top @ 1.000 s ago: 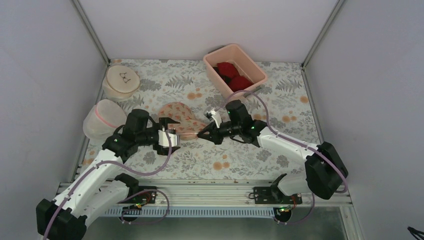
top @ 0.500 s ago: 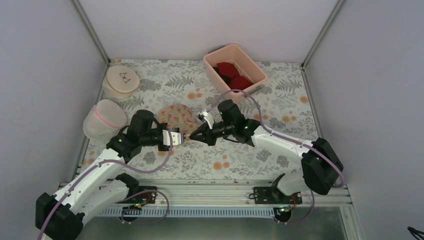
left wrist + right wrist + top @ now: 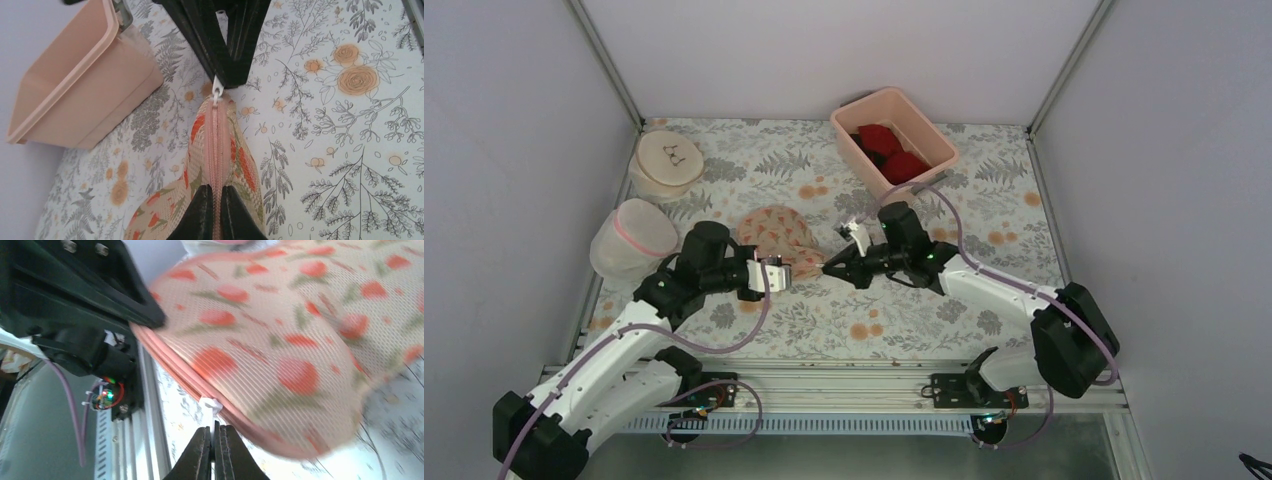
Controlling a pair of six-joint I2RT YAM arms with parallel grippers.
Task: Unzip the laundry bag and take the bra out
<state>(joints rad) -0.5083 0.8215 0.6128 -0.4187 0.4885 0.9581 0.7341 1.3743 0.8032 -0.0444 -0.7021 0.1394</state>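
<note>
While the pink zip looks closed along all the trim I can see, I'd call this the unzipping step, gripped but hardly begun. The table (image 3: 1024,230) has bare flowered cloth to the right of the arms and in front of them, so there is room on that side. The pink bin (image 3: 874,100) with its red garments (image 3: 892,150) stands near behind the right arm. The white mesh dome bag (image 3: 632,238) sits just beside the left arm, and the round beige bag (image 3: 667,158) is further back.

The laundry bag (image 3: 782,238) lies mid-table between the two arms, one end lifted off the cloth. The bra isn't visible, so I take it to be inside. The left gripper (image 3: 216,200) is pressed together on the pink trim at the bag's edge, acting as an anchor. The right gripper (image 3: 215,432) is pinching the small white zip pull (image 3: 217,90) at the opposite end.

Next, I'd judge, the right arm has to draw that pull along the curved trim while the left holds the fabric taut. A straight tug would likely just drag the bag or slip off the tab
</note>
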